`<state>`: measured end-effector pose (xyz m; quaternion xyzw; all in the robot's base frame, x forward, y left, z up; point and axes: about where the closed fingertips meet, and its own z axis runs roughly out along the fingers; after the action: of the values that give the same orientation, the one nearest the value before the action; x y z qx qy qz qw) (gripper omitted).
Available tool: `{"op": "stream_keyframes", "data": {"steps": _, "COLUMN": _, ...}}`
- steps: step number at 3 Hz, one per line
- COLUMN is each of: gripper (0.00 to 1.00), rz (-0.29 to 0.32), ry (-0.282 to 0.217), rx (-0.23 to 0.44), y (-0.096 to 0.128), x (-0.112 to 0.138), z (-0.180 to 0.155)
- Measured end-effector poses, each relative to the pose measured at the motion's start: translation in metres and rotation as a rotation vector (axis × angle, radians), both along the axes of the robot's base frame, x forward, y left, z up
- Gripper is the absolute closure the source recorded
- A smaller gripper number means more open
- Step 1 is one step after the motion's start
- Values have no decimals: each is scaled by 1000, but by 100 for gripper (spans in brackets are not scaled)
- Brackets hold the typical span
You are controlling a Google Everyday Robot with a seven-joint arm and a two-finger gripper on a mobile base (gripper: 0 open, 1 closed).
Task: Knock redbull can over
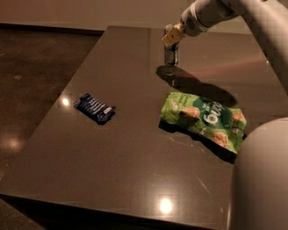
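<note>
"Three things on the table? Count them off, front to back."

"Nearest is one green snack bag, puffy and printed with round tan snacks and white lettering, lying flat. To its left and well apart, a little farther back, is one flat dark blue wrapper, glossy and crinkled, lying left of centre. Farthest is one redbull can, a slim metal cylinder held upright just above the table near the far edge."

"And the tabletop?"

"Dark, smooth and polished, with lights mirrored in it as bright spots. A rounded white part of the robot fills the near right corner and comes up to the bag's right end."

"Where's the gripper?"

"The gripper, tan-tipped, is at the can's top and overlaps its rim. It sits on a white arm that reaches in from the upper right. It is closed on the can and has hold of it. A dark shadow runs from the can's foot toward the bag."
</note>
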<state>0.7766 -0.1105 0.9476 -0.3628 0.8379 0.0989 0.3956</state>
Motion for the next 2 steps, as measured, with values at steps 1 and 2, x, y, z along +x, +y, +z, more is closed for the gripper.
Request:
{"op": "stream_keyframes", "data": {"steps": 1, "gripper": 100, "rz": 126, "ry": 32, "rx": -112, "y": 9, "x": -25, "z": 13}}
{"op": "stream_keyframes", "data": {"steps": 2, "gripper": 100, "rz": 271, "ry": 64, "rx": -248, "y": 25, "x": -51, "z": 16}}
